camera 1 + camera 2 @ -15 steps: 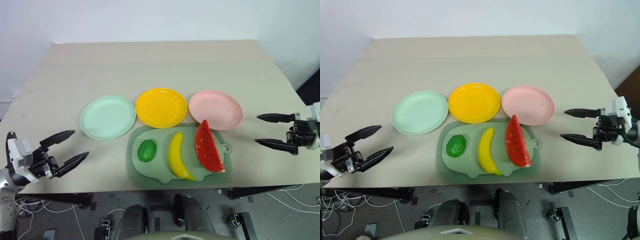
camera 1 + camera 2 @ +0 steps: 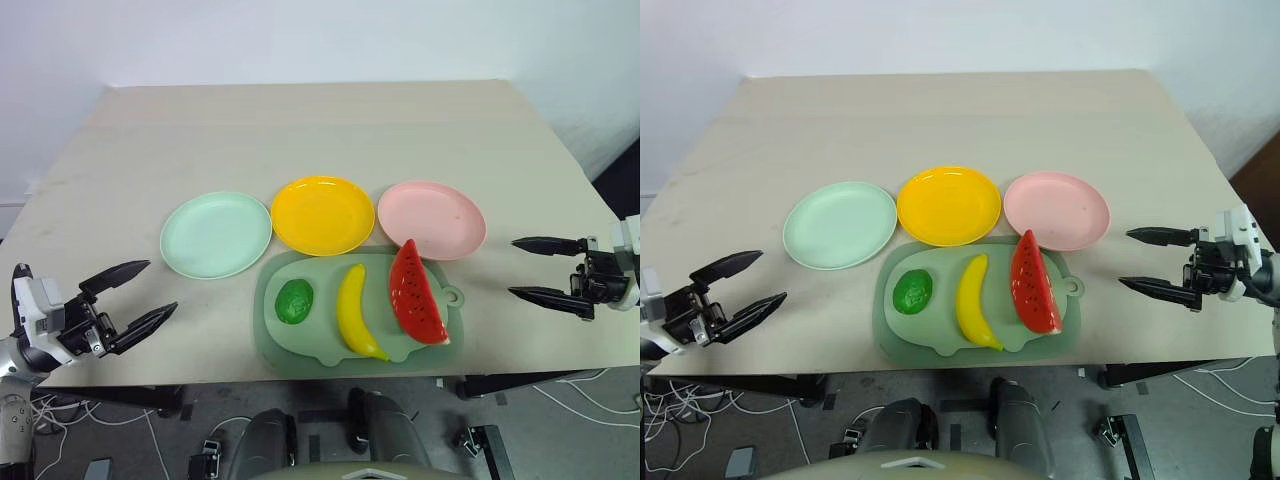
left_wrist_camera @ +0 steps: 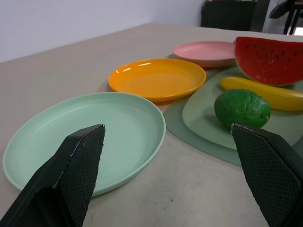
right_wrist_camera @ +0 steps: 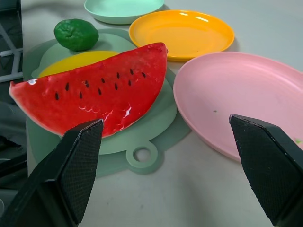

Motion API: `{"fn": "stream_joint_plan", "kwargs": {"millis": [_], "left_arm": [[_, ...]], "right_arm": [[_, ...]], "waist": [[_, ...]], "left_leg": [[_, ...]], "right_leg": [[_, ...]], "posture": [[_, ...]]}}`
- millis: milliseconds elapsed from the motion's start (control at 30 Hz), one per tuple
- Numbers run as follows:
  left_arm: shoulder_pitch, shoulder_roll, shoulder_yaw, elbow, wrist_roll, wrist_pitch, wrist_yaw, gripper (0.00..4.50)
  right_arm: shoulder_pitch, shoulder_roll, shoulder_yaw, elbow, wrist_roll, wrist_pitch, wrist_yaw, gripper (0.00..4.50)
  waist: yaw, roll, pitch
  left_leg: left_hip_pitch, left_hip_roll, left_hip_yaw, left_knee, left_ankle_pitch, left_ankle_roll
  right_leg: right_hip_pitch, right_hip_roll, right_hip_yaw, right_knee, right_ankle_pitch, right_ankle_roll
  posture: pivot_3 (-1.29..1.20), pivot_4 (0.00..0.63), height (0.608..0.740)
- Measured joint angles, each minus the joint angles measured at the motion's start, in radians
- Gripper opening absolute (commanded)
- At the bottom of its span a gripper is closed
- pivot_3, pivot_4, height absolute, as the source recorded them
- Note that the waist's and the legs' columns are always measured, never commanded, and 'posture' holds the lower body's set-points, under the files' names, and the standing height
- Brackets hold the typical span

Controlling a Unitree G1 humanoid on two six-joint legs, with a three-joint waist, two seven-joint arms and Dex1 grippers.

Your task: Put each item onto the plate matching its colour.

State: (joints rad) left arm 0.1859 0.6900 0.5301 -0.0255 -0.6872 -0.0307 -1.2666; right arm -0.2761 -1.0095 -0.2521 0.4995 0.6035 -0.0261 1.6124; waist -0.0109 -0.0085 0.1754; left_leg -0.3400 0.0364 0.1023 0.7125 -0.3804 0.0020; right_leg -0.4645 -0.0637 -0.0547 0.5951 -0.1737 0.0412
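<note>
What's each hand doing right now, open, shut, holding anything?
Left hand: open, holding nothing, near the table's front left edge.
Right hand: open, holding nothing, just off the pink plate.

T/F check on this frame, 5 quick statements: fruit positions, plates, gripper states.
1. The watermelon slice, banana and green fruit all lie on the sage-green mat. True.
2. The yellow plate sits between the mint plate and the pink plate. True.
3. The banana is already on the yellow plate. False: it lies on the mat, and all three plates are empty.
4. The left gripper is shut on the green fruit. False: it is open, near the table's edge, holding nothing.
5. The right gripper is open, apart from the watermelon slice. True.
</note>
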Motion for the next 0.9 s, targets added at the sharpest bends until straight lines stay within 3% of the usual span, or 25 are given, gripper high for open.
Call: {"fn": "stream_joint_plan", "kwargs": {"millis": [633,900], "left_arm": [[0.007,-0.047,-0.032,0.0,0.002,-0.002,-0.062,4.48],[0.003,-0.021,-0.034,0.041,0.009,-0.03,-0.118,4.48]], "right_arm": [[0.125,-0.011,-0.043,-0.202,0.04,0.065,0.0,4.5],[0.157,-0.009,-0.046,-0.271,0.04,0.069,0.001,4.5]], "waist": [[0.001,0.0,0.0],[0.001,0.0,0.0]], "left_leg": [[0.0,-0.001,0.0,0.0,0.0,0.0],[0.0,-0.001,-0.001,0.0,0.0,0.0]], "right_leg": [[0.0,0.0,0.0,0.0,0.0,0.0],[0.0,0.0,0.0,0.0,0.0,0.0]], "posture": [[0.0,0.15,0.736],[0.0,0.15,0.736]]}}
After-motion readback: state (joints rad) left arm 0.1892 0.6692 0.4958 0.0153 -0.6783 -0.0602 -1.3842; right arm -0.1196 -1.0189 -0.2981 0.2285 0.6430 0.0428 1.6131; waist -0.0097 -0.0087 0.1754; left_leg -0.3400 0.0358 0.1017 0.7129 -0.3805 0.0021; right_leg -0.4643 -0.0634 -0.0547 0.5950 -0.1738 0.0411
